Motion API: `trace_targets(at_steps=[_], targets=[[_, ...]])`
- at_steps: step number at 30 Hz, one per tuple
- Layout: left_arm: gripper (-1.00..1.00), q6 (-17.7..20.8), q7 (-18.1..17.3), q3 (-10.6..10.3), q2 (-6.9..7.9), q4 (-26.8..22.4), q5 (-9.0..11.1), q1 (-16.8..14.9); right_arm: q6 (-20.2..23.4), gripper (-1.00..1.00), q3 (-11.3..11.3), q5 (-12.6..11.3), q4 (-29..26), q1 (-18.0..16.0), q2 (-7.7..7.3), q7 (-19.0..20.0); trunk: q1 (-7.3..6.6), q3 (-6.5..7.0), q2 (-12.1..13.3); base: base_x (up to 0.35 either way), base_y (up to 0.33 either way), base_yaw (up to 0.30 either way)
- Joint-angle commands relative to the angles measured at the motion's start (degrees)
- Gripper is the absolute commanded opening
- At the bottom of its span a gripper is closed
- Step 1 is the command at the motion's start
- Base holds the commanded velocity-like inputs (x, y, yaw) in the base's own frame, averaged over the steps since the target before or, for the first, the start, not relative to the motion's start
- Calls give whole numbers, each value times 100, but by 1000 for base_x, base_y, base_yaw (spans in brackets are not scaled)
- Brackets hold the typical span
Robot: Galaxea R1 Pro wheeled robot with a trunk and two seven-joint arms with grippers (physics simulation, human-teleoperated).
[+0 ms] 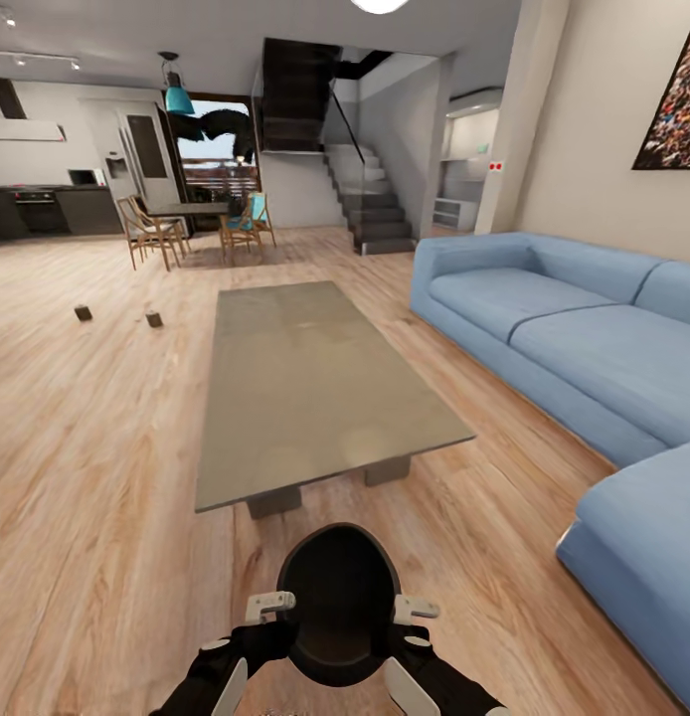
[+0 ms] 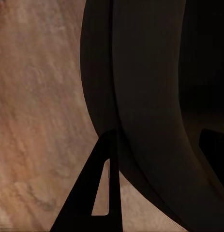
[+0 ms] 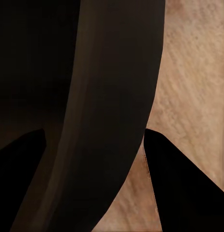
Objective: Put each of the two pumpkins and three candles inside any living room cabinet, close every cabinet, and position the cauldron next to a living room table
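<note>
Black cauldron [image 1: 337,597] rim pinched by left end effector [image 2: 155,159] and right end effector [image 3: 95,145]; head view alone with table [image 1: 315,388].

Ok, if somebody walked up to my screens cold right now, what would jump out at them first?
Probably the round black cauldron at the bottom of the head view, gripped on its rim from both sides by the left pincer and right pincer, above the wood floor. Just beyond it stands the long grey slab coffee table, with the big blue sectional sofa along its right.
</note>
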Motion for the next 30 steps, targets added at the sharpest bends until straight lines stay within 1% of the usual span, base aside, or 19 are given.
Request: trace_targets(at_steps=[1, 8, 15, 19, 30], targets=[[-100, 32, -10, -67, -5, -12, 140, -5, 25, -100, 187, -112, -13, -4, 23, -47, -2, -4, -3, 0, -247, 160], [-100, 32, -10, -67, -5, -12, 140, -5, 24, -100, 187, -112, -13, -4, 23, -48, -2, -4, -3, 0, -245, 46], [-100, 32, -10, -67, -5, -12, 140, -5, 22, -100, 187, -112, -13, -4, 23, -40, -2, -4, -3, 4, -197, 211], [-100, 32, -10, -67, -5, -12, 140, -5, 22, -100, 187, -112, -13, -4, 23, -40, -2, -4, -3, 76, -64, 85], [-100, 32, -10, -67, -5, -13, 140, -5, 21, -100, 187, -112, -13, -4, 23, -40, -2, -4, -3, 79, -5, 5]])
